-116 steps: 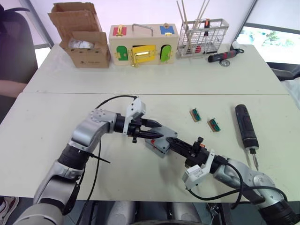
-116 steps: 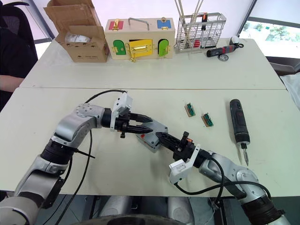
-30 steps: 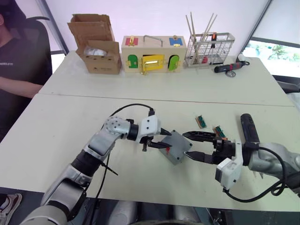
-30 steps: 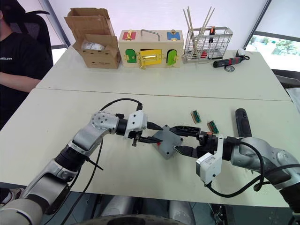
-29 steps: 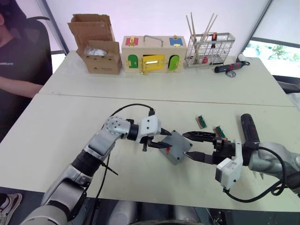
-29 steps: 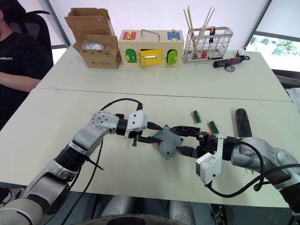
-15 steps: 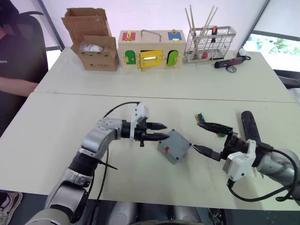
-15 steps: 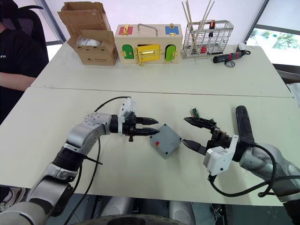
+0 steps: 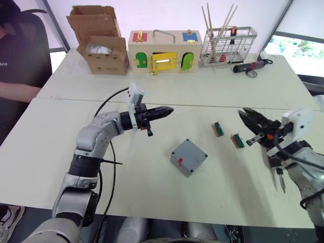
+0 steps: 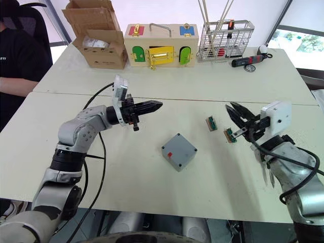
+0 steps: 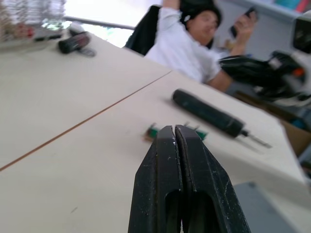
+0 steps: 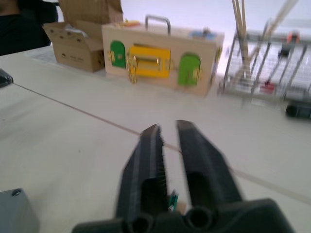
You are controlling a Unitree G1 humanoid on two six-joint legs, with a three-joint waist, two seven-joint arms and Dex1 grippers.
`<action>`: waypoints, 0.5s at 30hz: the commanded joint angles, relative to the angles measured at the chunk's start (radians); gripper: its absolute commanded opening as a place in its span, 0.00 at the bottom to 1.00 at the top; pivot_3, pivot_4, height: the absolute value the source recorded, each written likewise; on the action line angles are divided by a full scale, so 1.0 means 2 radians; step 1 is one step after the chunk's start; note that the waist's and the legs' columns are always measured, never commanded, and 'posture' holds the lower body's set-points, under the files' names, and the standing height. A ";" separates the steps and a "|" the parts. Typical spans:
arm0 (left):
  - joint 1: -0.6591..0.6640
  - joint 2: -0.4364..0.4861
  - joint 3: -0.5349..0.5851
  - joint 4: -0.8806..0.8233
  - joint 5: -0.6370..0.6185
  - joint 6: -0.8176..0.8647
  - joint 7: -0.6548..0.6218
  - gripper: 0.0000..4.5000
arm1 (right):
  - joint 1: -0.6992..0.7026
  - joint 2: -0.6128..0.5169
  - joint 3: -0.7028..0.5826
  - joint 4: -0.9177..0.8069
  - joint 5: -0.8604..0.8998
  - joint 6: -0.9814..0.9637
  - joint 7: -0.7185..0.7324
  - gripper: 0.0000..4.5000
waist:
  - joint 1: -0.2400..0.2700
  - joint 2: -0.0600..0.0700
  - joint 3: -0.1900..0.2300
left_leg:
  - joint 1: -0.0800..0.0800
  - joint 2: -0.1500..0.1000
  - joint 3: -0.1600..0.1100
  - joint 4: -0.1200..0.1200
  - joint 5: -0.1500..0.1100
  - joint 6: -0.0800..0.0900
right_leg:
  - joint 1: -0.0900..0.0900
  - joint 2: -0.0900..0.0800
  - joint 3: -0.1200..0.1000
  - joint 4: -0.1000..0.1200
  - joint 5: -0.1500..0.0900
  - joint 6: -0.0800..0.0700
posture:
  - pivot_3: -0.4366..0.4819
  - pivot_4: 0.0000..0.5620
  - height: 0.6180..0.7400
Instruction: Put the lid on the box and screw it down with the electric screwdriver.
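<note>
1. I see the grey box resting alone on the near desk, about midway between my two arms, with its lid on top and a small red mark on the side facing me
2. My left gripper is raised above the desk, up and to the left of the box and well apart from it; its fingers are pressed together and hold nothing
3. My right gripper is lifted at the right side of the desk, its fingers spread a narrow way apart and empty
4. Two small green parts lie on the desk between the box and my right gripper
5. The electric screwdriver lies flat on the desk beyond those parts in the left wrist view; in the head views I can make out just its metal tip under my right arm
6. On the far desk stand a cardboard box, a wooden box with coloured doors, and a wire basket holding sticks, with a black-and-red hand tool beside it
7. A person in a dark top sits at the left edge
</note>
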 commanded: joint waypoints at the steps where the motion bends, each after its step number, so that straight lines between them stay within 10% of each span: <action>1: -0.003 0.005 -0.038 0.027 0.059 -0.057 -0.008 0.00 | 0.021 -0.031 -0.027 -0.039 0.110 0.104 0.034 0.01 | -0.001 0.000 0.000 | 0.000 0.000 0.000 0.000 0.000 0.000 | 0.000 0.000 0.000 0.000 0.000 0.000 | 0.48 0.27 1.00; 8: 0.006 -0.002 -0.091 0.067 0.117 -0.114 -0.038 0.00 | 0.089 -0.099 -0.072 -0.046 0.198 0.215 0.126 0.01 | 0.000 0.000 0.001 | 0.000 0.000 0.000 0.000 -0.001 0.001 | 0.000 -0.001 0.000 0.000 0.000 0.000 | 0.48 0.27 1.00; 15: 0.016 -0.020 -0.113 0.077 0.140 -0.120 -0.045 0.00 | 0.125 -0.111 0.012 -0.087 0.126 0.214 0.164 0.01 | 0.000 -0.001 0.002 | -0.001 0.000 0.000 0.000 -0.001 0.001 | 0.000 -0.001 0.000 0.000 0.000 0.000 | 0.48 0.27 1.00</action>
